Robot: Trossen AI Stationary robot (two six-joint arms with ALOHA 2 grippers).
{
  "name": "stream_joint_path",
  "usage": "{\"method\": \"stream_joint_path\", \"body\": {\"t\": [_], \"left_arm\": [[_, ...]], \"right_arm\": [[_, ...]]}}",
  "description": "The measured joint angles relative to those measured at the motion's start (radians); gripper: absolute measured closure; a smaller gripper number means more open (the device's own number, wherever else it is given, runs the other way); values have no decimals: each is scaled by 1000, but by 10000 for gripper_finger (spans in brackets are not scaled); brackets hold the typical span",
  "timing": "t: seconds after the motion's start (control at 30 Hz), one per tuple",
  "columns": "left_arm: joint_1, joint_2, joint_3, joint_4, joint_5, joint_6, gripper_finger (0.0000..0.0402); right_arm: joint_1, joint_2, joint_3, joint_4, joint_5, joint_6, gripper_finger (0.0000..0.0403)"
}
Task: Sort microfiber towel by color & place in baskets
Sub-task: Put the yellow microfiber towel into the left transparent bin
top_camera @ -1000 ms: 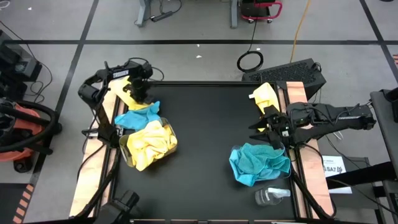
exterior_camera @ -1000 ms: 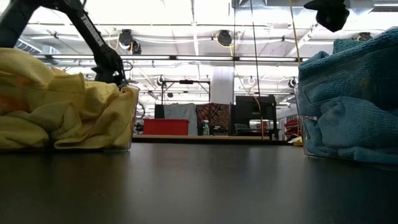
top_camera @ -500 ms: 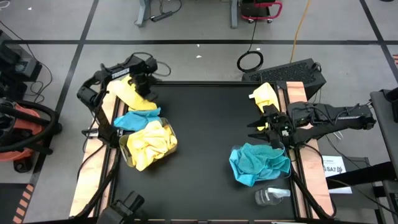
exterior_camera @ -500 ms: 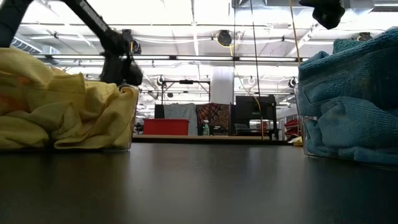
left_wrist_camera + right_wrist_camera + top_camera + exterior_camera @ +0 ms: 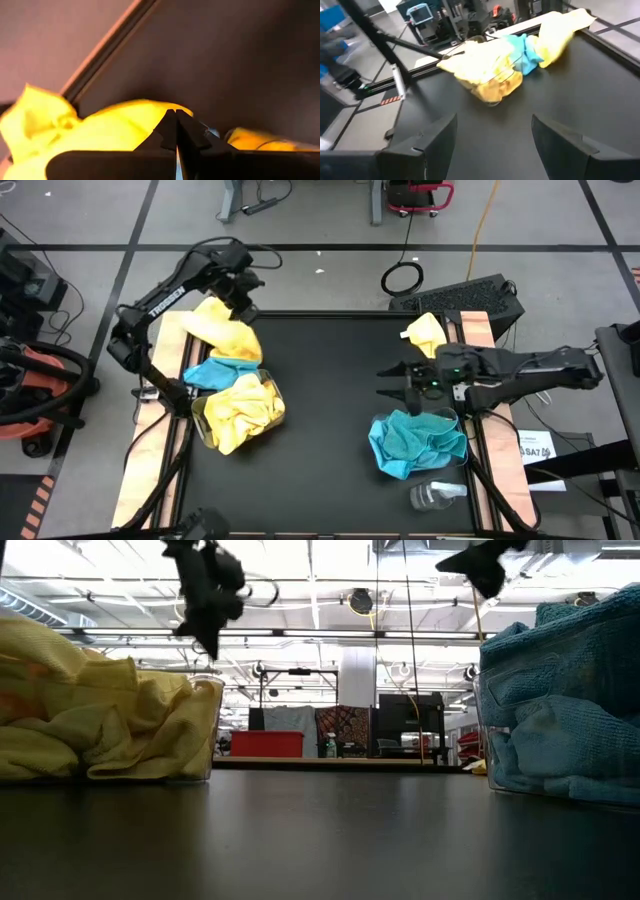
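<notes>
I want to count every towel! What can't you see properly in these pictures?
- Clear plastic basket of yellow towels: high view, heaped cloths hide those underneath.
- Clear basket of turquoise towels: low view, cut off by the picture's edge.
- Turquoise towel: high view, partly hidden under yellow ones.

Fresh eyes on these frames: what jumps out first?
Colour: a clear basket heaped with yellow towels at the table's left, and another stuffed with turquoise ones at the right. Next, the left gripper at the far-left corner, jaws shut and empty above a yellow towel lying on a turquoise towel. The right gripper hovers open near mid-table, a stray yellow towel behind it.
</notes>
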Motion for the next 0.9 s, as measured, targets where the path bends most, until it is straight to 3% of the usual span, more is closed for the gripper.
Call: {"method": "stream_joint_path", "body": {"t": [0.2,0.37,0.47,0.73,0.9], "left_arm": [[-89,0,151,12,10,-7,401],[-117,2,149,-60,-141,27,378],[-112,8,106,-74,-153,29,317],[-59,59,-92,-30,-177,-32,86],[23,122,-242,-27,-189,-89,30]], "right_arm": [[-94,140,0,160,-78,-42,154],[-151,223,0,229,-174,-29,154],[-159,249,0,252,-206,-27,154],[-159,250,0,248,-276,-34,154],[-159,239,-1,251,-280,-41,154]]}}
